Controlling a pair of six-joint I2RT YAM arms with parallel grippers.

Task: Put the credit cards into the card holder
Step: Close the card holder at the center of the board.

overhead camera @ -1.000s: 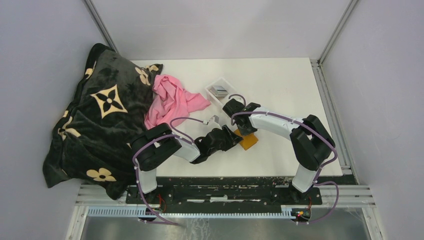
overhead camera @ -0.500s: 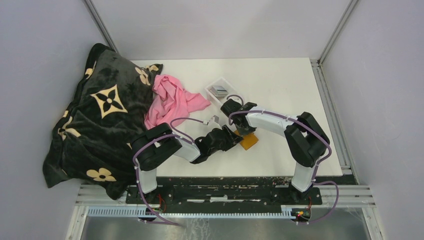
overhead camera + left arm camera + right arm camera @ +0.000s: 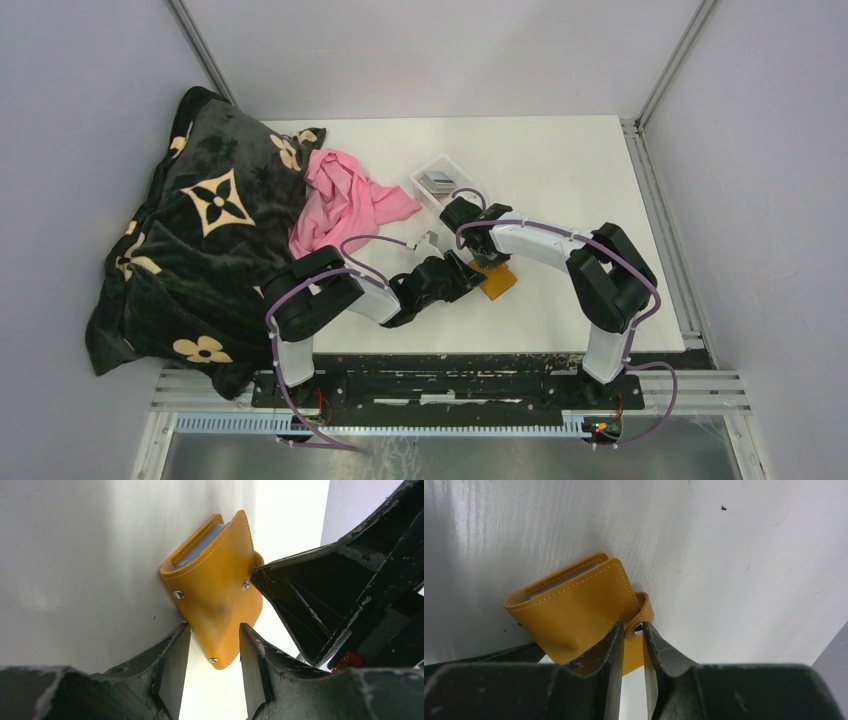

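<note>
Gripper left [image 3: 213,632]: half-open, clamps card holder [image 3: 212,580] | gripper right [image 3: 633,629]: narrow, pinches strap [image 3: 644,610]

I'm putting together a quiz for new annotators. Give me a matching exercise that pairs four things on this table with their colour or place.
Things:
1. card holder
2. cloth
3. tray
4. blanket

Descriptions:
a. pink, crumpled beside the blanket
b. orange, near the table's front middle
c. dark with cream flowers, far left
d. clear plastic, with cards inside

Pairs: 1-b, 2-a, 3-d, 4-c
</note>
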